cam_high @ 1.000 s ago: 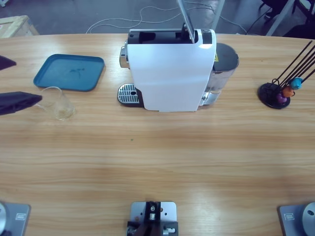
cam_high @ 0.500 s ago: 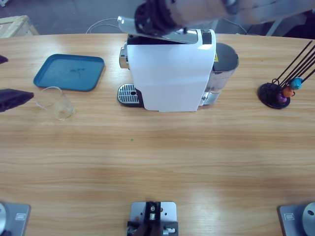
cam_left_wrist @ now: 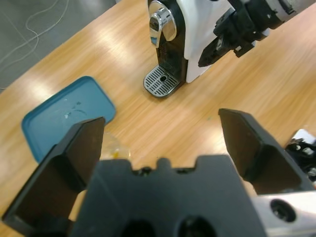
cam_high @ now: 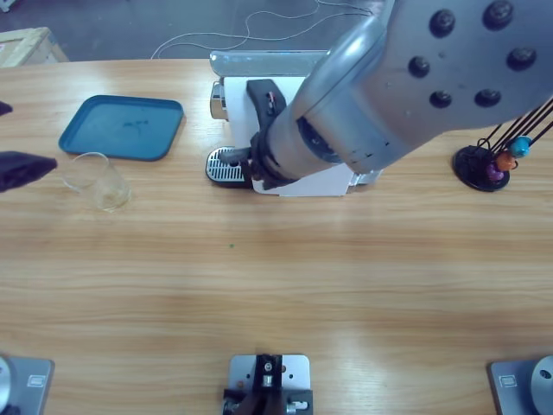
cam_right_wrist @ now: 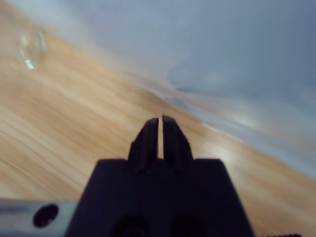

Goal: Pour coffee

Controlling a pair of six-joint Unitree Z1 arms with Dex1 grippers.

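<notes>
Coffee machine [cam_high: 324, 181] half hidden behind big silver arm [cam_high: 406, 95].

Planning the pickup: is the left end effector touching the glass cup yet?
Apart. The high view shows a strip of bare wood between the left end effector and the glass cup; its jaws are wide open.

The upright white plastic coffee machine [cam_high: 235, 112] with a black front and chrome spout stands well ahead of the left pincer [cam_left_wrist: 162, 121], whose jaws are spread wide. Its round metal drip grate [cam_high: 226, 166] is bare. The right pincer [cam_right_wrist: 160, 131], jaws together, is close by the machine's white side. The clear glass cup [cam_high: 99, 181] stands upright just beside the left pincer, with a faint yellowish trace at its bottom
</notes>
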